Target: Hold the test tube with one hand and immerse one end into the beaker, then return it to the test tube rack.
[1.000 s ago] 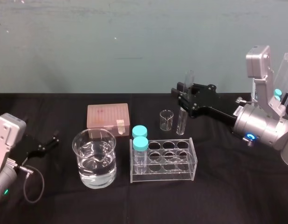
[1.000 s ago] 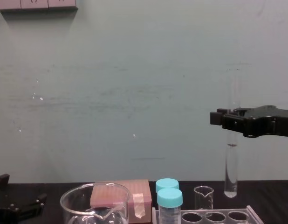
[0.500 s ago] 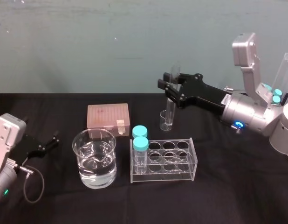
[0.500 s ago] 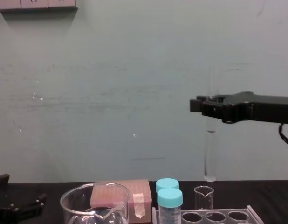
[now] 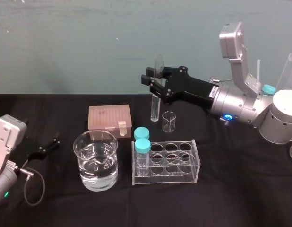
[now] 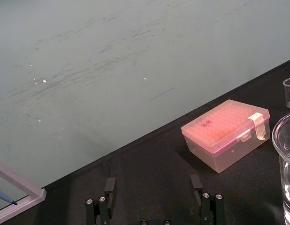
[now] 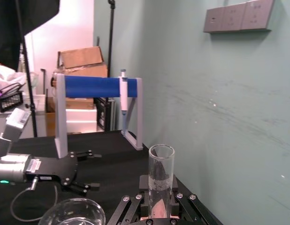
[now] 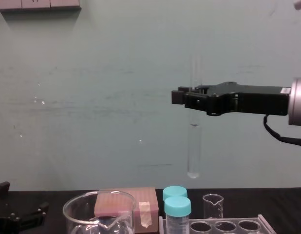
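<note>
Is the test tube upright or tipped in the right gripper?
Upright: the test tube hangs vertically, rounded end down, clamped in the right gripper; left gripper parked, open.

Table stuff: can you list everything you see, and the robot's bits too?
table: one, black, under everything
rack: one, clear, middle of the table
vials: two, turquoise caps, rack's left end
small beaker: one, clear, behind the rack
big beaker: one, clear with water, left of the rack
box: one, pink, behind the big beaker
test tube: one, clear, upright in the air
right tool: one, black, shut on the test tube
left tool: one, black, open, low at the table's left
</note>
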Tool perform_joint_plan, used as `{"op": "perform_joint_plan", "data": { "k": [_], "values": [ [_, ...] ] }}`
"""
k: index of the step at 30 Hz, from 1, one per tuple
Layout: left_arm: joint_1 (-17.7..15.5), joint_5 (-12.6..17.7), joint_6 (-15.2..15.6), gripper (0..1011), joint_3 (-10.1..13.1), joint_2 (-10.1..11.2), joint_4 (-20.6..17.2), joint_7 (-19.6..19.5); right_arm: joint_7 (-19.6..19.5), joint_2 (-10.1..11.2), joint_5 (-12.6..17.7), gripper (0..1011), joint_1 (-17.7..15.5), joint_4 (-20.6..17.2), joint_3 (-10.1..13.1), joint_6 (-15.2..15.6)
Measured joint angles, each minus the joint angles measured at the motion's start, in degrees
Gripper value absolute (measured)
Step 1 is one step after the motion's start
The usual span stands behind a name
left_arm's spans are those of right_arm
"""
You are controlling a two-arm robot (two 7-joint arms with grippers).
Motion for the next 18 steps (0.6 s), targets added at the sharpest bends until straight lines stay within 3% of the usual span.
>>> {"op": "perform_joint_plan", "data": {
  "k": [18],
  "values": [
    [0.0, 0.0, 0.0, 1000, 0.0, 0.0, 0.0, 0.0, 6.5, -1.4, 3.0, 242, 4.1, 3.4, -3.1, -2.1]
  ]
}}
